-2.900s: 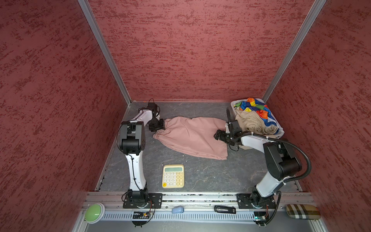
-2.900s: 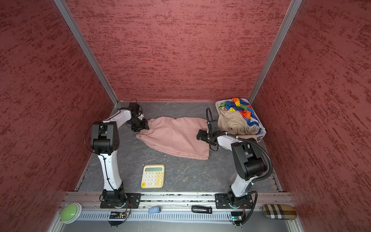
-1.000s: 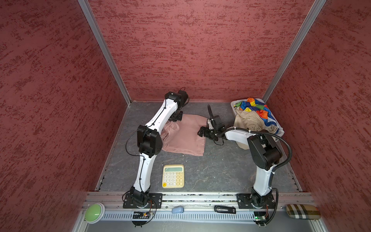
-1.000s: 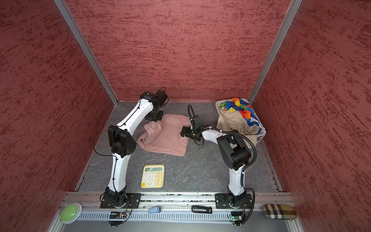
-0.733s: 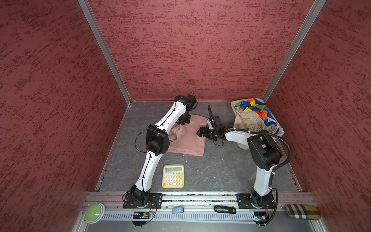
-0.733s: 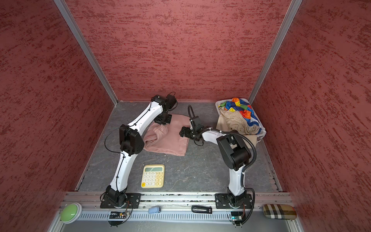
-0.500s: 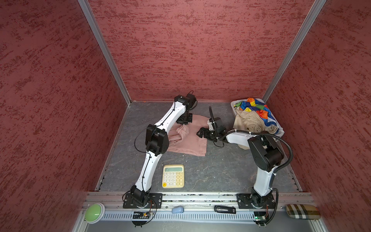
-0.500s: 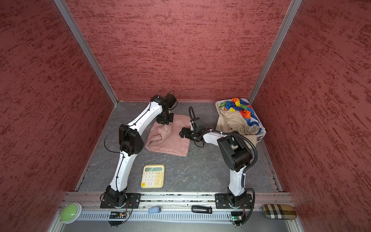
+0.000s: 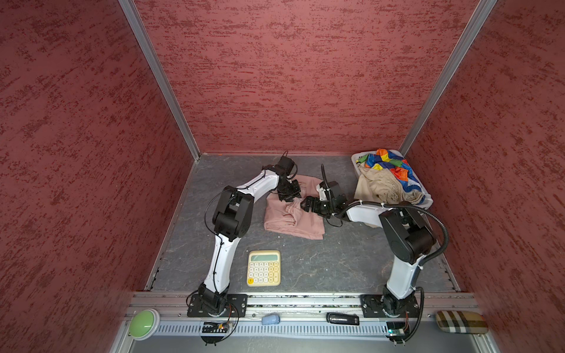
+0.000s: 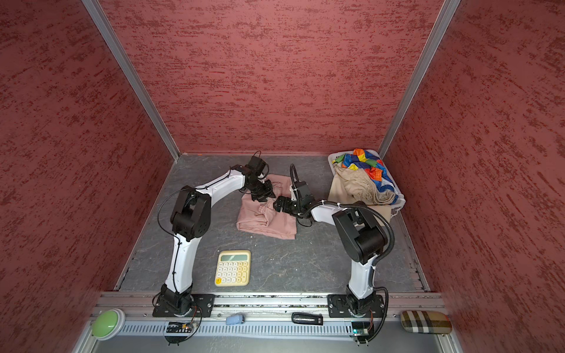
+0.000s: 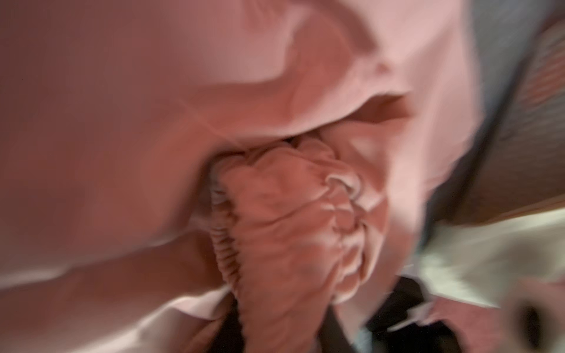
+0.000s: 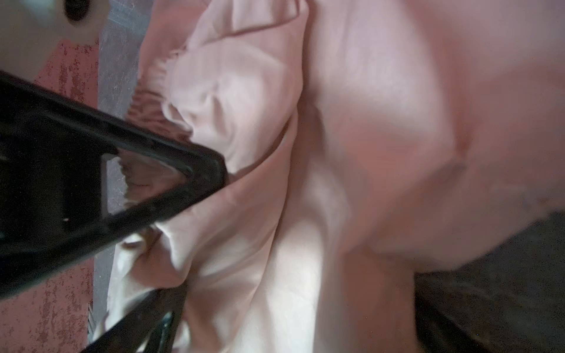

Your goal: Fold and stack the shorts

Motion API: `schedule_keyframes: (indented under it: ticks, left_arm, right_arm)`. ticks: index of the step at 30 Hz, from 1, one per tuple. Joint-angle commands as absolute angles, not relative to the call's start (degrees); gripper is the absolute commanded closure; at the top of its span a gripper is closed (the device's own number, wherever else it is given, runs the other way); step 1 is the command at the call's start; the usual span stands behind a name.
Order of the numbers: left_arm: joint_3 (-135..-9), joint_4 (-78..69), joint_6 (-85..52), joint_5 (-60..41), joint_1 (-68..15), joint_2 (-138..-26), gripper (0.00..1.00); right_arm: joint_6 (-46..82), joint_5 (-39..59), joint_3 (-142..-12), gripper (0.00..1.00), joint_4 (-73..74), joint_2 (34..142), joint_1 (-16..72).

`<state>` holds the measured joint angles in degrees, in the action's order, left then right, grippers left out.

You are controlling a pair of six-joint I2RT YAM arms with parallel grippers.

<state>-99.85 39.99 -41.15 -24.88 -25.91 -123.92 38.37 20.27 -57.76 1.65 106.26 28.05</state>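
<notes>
The dusty pink shorts lie folded in half near the back of the table. Their gathered waistband is bunched on top. My left gripper hovers low over that bunch, open, with the waistband still between its dark fingers. My right gripper rests open on the right edge of the pink shorts, cloth lying between its fingers. The beige shorts and the rainbow shorts are heaped in the white basket.
A cream calculator lies in front of the pink shorts. Along the front rail sit a green button, a small blue thing, a black object and a plaid case. Red walls close in three sides.
My left gripper carried the shorts' left end over to the right, folding them in half, then parted its jaws; the waistband now lies on top. The right gripper stayed open, shifting to the left.
</notes>
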Motion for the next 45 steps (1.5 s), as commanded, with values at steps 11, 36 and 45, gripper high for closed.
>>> schedule_keyframes:
  ticks: [11,36,45]
  left_arm:
    - [-79.5,20.25,-41.63,-27.36,-11.85,-91.31,0.01]
    - [-56.76,3.68,-52.42,-37.5,-4.25,-92.27,0.01]
    - [-57.38,2.61,-53.62,-37.24,-6.22,-92.77,0.01]
  right_arm:
    - [30.57,2.54,-63.02,0.01,-26.92,90.4,29.44]
    - [27.43,-29.53,-101.46,0.51,-53.39,120.6,47.61]
    - [32.64,-10.01,-84.86,0.93,-35.19,101.79,39.55]
